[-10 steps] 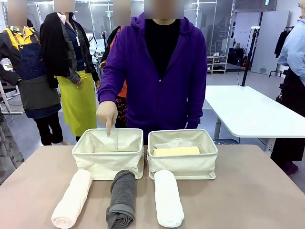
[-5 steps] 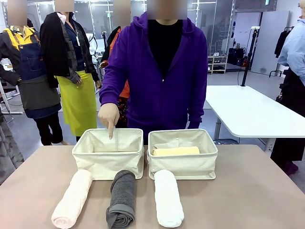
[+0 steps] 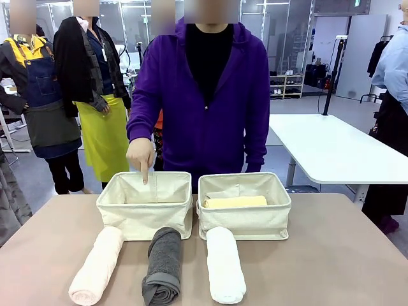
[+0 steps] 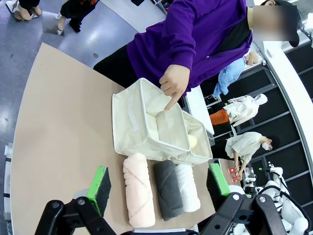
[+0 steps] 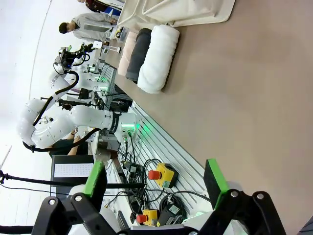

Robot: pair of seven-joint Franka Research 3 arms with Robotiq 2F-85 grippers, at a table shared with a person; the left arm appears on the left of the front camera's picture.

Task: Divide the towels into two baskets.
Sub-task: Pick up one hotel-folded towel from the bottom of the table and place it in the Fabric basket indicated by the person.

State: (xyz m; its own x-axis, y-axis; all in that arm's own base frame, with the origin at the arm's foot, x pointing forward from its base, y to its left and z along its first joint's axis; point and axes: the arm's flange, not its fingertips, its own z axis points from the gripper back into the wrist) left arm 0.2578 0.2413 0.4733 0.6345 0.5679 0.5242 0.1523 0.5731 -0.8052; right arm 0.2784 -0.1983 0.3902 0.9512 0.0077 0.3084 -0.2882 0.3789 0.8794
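Two cream canvas baskets stand side by side at the table's far edge. The left basket (image 3: pixel 145 213) (image 4: pixel 142 125) holds no towel that I can see, and a person's hand (image 3: pixel 140 154) points a finger down into it. The right basket (image 3: pixel 244 214) holds the pale yellow towel (image 3: pixel 235 202). In front of the baskets lie the pale peach towel (image 3: pixel 97 265) (image 4: pixel 139 189), the dark grey towel (image 3: pixel 163 265) (image 4: pixel 168 189) and the white towel (image 3: pixel 225 264) (image 5: pixel 158 59). My left gripper (image 4: pixel 159 183) hangs open high above the towels. My right gripper (image 5: pixel 154 183) is open over bare table.
The brown table (image 3: pixel 331 255) has free room on both sides of the towels. A person in a purple hoodie (image 3: pixel 204 95) stands behind the baskets. A white table (image 3: pixel 331 150) stands at the back right.
The person's pointing hand has shifted slightly left and up over the left basket. Towels and baskets have not moved.
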